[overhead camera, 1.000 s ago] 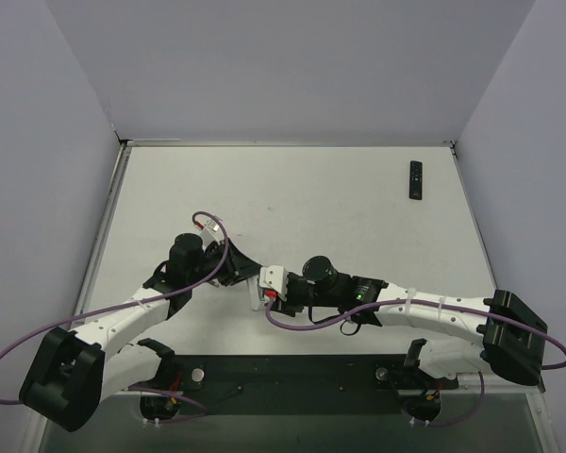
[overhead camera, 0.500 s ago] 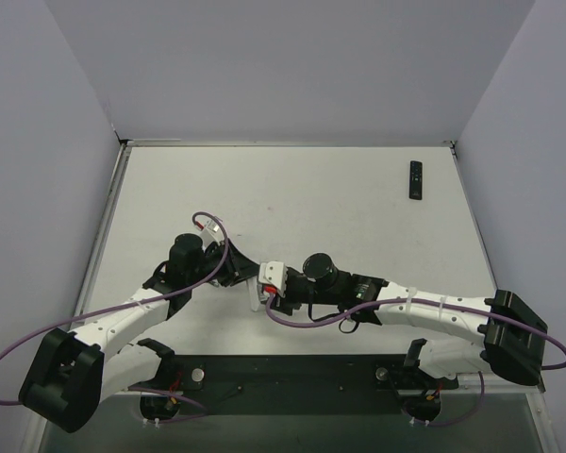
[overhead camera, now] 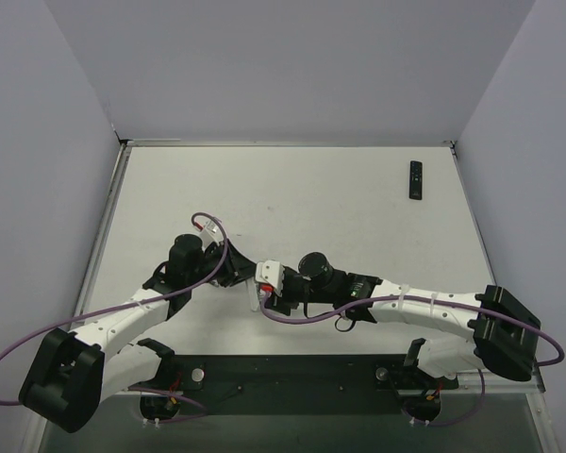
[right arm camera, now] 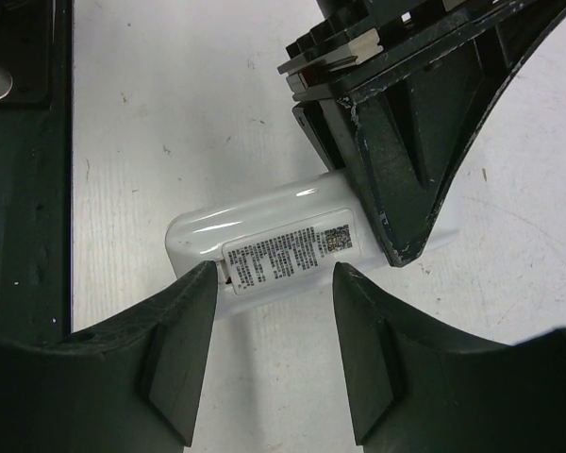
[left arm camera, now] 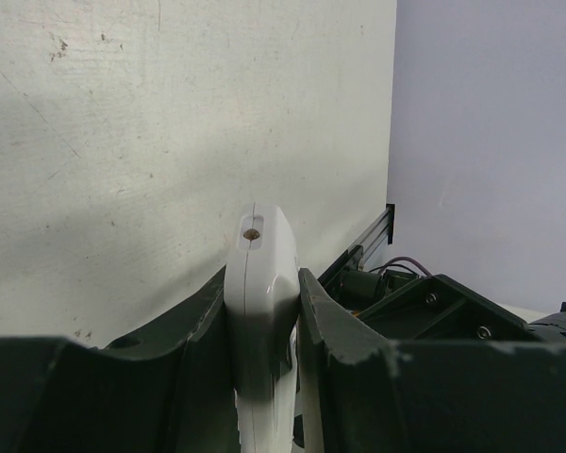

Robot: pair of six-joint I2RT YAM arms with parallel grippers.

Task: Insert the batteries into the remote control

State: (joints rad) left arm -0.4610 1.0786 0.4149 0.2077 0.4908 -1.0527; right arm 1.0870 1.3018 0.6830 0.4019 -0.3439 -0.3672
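Note:
My left gripper (left arm camera: 261,283) is shut on the white remote control (left arm camera: 259,311), holding it on its edge well above the table. In the right wrist view the remote control (right arm camera: 264,231) shows its back, with a printed label panel. One left-gripper finger (right arm camera: 406,170) covers its far end. My right gripper (right arm camera: 274,274) is open, with its fingertips on either side of the labelled end and a gap on both sides. From above, the two grippers meet near the table's front middle, left gripper (overhead camera: 243,274) and right gripper (overhead camera: 264,294). The batteries are out of view.
A small black remote (overhead camera: 415,179) lies at the far right of the table, near the right wall. The black base plate (overhead camera: 292,377) runs along the near edge, close to the grippers. Grey walls close in the table (overhead camera: 311,198) on three sides.
My right arm has slid left, toward the held remote control, and its jaws have widened a little. The left arm and the remote control have stayed put.

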